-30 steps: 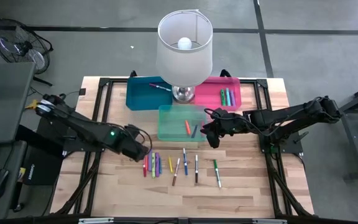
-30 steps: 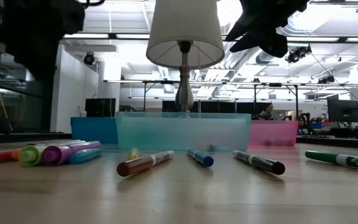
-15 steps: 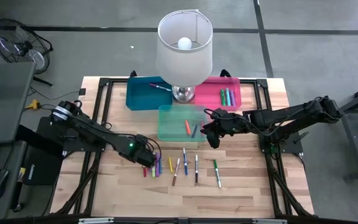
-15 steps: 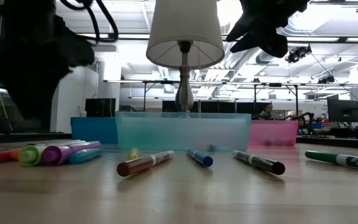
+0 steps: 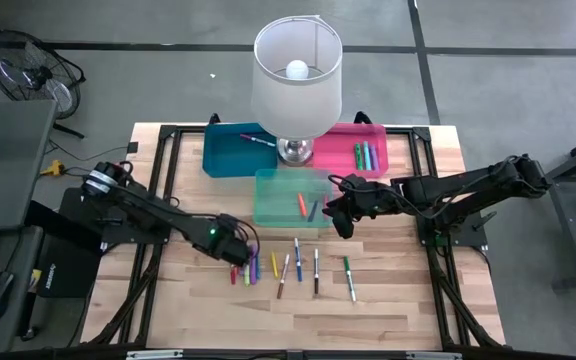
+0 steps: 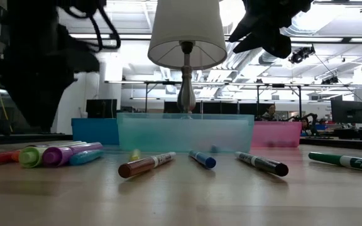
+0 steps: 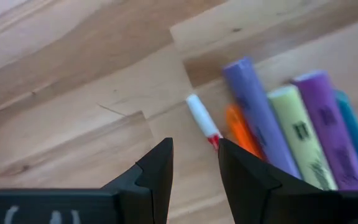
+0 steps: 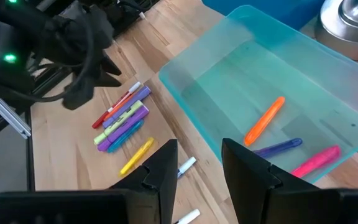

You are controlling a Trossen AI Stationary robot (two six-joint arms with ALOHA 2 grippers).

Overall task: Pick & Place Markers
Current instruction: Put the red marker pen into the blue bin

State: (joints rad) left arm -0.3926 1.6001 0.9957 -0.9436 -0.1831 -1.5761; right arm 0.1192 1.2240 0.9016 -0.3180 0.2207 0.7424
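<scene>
The markers [image 5: 293, 262] lie loose in a rough row on the wooden counter [image 5: 388, 310] in front of the clear teal bin [image 5: 293, 196], with a tight cluster at the row's left end: a red marker [image 7: 202, 120], an orange one, a violet one, a yellow-green one, a purple one and a teal one side by side, touching. Three more markers rest in the teal bin, some in the pink bin [image 5: 350, 146] and one in the blue bin [image 5: 236, 150]. They look light, stiff and smooth-barrelled, likely to roll or slip, so a pinch across the barrel near mid-length should serve best; in the packed cluster the outermost red one seems easiest to single out

The left gripper [image 7: 195, 163] hangs just over that cluster's left edge, fingers parted with a narrow gap and nothing between them. The right gripper [image 8: 197, 158] hovers by the teal bin's right end, fingers likewise apart and empty
</scene>
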